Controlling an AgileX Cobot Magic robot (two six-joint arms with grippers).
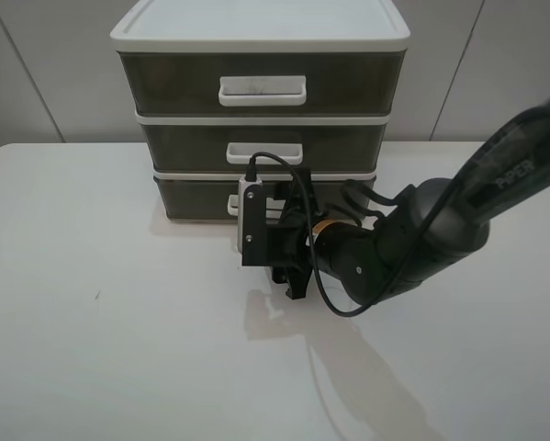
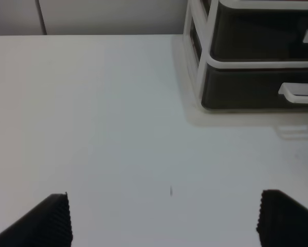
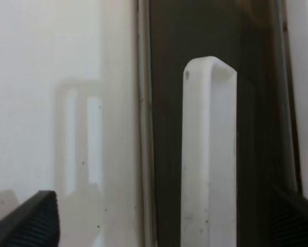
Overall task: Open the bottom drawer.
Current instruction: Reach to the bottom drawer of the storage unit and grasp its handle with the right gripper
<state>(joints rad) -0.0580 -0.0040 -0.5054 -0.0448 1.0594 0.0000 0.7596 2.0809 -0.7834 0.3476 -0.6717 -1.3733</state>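
The bottom drawer point(image 1: 188, 197) is the lowest in the white-framed unit point(image 1: 256, 37) and sits flush in the frame. Its small white loop handle point(image 3: 209, 154) is close up in the right wrist view, in front of the dark drawer front point(image 3: 166, 103). My right gripper point(image 3: 164, 218) is open, with the handle between its two fingers point(image 3: 33, 218) and not touched. In the high view the right gripper point(image 1: 276, 204) reaches across and hides most of the handle. My left gripper point(image 2: 164, 221) is open and empty over bare table, away from the drawer point(image 2: 246, 90).
The middle drawer point(image 1: 192, 142) and top drawer point(image 1: 173, 83) are shut above it. The unit stands at the back of a white table point(image 1: 100, 322), against a pale wall. The right arm point(image 1: 421, 230) lies across the table's right half.
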